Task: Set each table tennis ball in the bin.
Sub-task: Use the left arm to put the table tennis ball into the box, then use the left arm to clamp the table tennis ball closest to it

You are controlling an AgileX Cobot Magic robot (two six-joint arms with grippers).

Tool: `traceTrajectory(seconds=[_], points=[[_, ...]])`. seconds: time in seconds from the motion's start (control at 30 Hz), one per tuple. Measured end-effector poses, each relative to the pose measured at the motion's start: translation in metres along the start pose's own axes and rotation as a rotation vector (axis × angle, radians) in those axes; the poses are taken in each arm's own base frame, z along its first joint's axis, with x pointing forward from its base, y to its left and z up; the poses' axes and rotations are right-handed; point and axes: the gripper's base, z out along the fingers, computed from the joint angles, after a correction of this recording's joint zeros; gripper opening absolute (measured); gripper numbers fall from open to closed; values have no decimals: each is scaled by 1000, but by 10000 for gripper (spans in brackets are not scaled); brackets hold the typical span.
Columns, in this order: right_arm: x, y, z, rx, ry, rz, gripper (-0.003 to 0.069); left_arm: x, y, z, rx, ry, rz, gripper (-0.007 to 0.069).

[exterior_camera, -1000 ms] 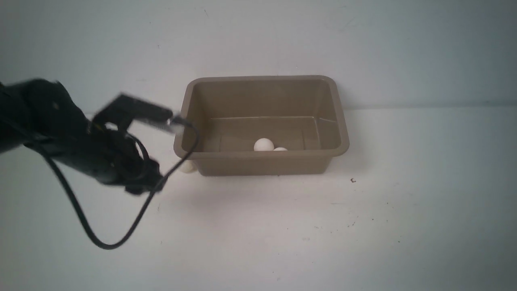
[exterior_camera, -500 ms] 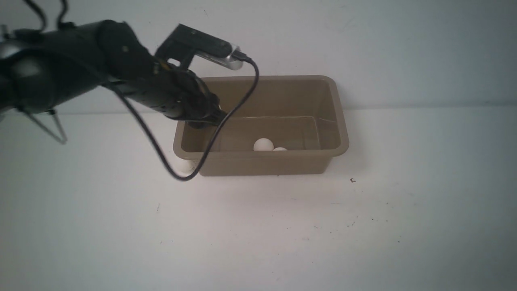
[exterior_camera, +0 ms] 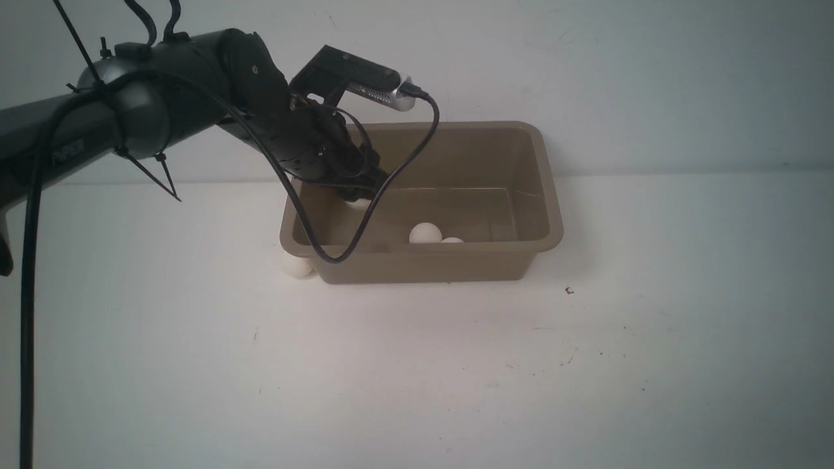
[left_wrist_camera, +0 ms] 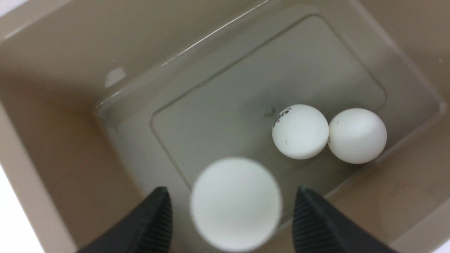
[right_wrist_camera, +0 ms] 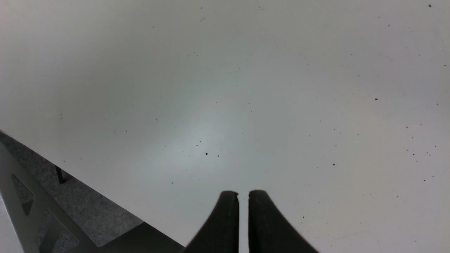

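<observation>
Change: within the last second my left arm swings from the white worktop up over the taupe rectangular plastic bin. The left gripper now stands released, with a gap on either side of the small white table tennis ball, which looks blurred; I judge it is dropping.

Logo-printed white ball and plain white ball touch on the bin floor, toward 6 o'clock.

Fourth white ball lies outside, against the bin's 7 o'clock corner: one pick remains.

Right gripper is clenched and empty.
</observation>
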Motion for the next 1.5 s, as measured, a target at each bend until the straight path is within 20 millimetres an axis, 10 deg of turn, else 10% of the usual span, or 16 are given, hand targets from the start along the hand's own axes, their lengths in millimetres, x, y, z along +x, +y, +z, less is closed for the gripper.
traceTrajectory(seconds=[0.33,0.8,1.5], points=[[0,0,0,0,0,0,31,4,3,-16,-8,72,42,470],[0,0,0,0,0,-1,31,30,90,-125,-65,90,-106,470],[0,2,0,-27,1,21,31,75,96,0,18,199,-223,463]])
